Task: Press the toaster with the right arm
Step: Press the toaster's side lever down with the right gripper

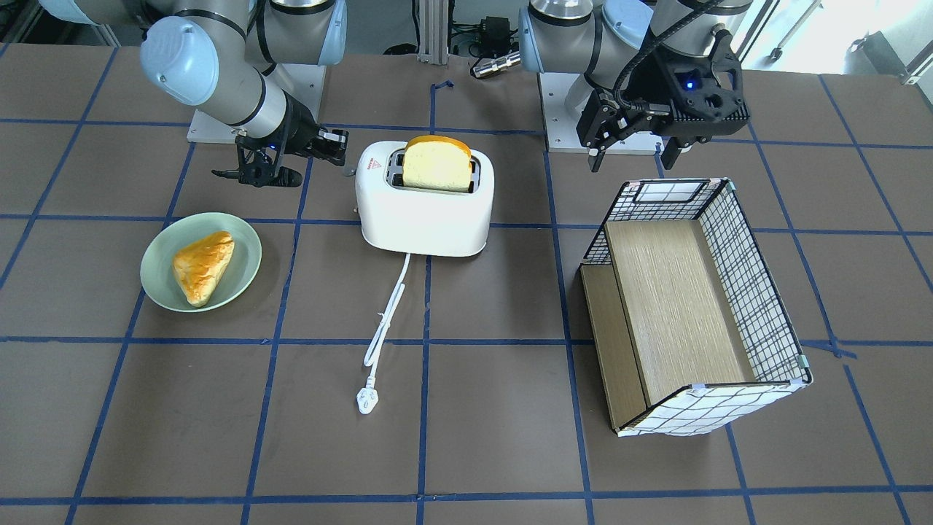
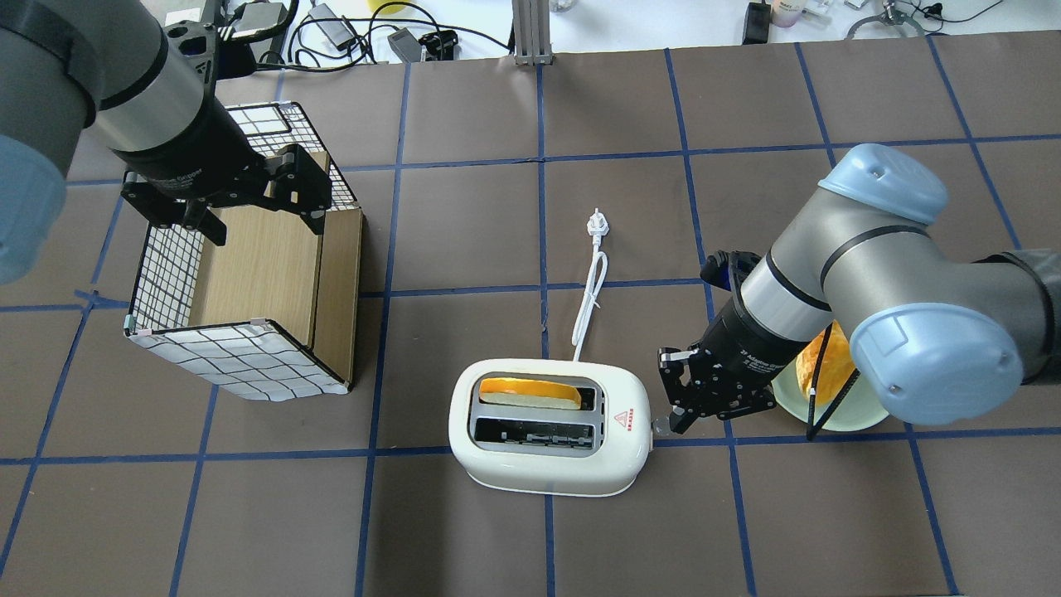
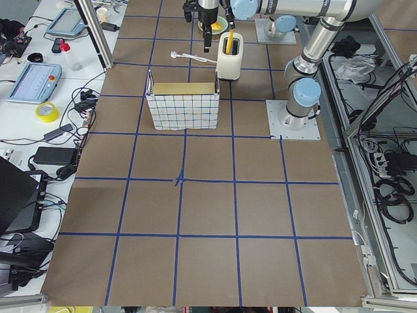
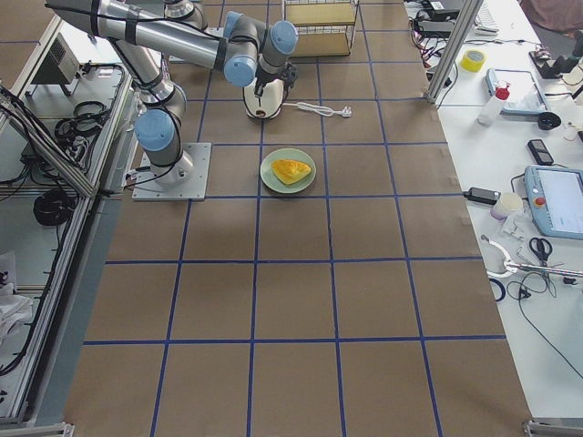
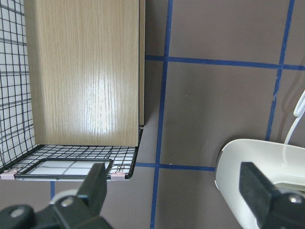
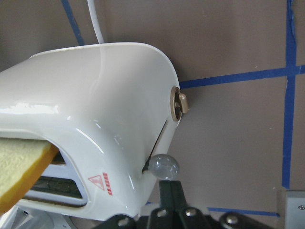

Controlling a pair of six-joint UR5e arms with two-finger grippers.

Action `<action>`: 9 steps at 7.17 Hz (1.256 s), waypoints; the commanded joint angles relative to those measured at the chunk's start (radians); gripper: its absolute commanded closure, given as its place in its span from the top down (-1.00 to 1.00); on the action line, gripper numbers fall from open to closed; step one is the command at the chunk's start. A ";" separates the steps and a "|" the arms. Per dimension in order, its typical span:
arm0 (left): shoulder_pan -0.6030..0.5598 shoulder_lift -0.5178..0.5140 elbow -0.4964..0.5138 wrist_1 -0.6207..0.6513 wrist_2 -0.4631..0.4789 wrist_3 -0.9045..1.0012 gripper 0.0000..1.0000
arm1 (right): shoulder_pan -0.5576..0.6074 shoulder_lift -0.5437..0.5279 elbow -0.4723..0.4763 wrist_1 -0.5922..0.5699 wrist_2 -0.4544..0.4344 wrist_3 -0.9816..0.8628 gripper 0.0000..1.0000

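The white two-slot toaster (image 1: 423,211) stands mid-table with a bread slice (image 1: 437,162) upright in one slot. It also shows in the overhead view (image 2: 547,464) and in the right wrist view (image 6: 95,109). Its white cord and plug (image 1: 367,399) lie on the table. My right gripper (image 2: 675,419) is shut, at the toaster's lever end. In the right wrist view its closed fingers (image 6: 169,195) sit right against the grey lever knob (image 6: 164,167), which is high in its slot. My left gripper (image 2: 253,220) is open and empty, hovering over the basket.
A wire basket (image 1: 751,292) with a wooden board lies on my left side. A green plate (image 1: 157,255) with a pastry (image 1: 204,266) sits beside the right arm, partly under its elbow in the overhead view. A brown dial (image 6: 180,102) sits below the lever slot.
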 commanded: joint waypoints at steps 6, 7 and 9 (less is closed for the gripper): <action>0.000 0.000 0.001 0.000 0.000 0.000 1.00 | 0.002 0.067 0.018 -0.047 0.024 -0.017 -1.00; 0.000 0.000 -0.001 0.000 0.000 0.000 1.00 | 0.002 0.080 0.020 -0.053 0.023 -0.019 -1.00; 0.000 0.000 0.001 0.000 0.000 0.000 1.00 | 0.002 0.110 0.020 -0.061 0.023 -0.019 -1.00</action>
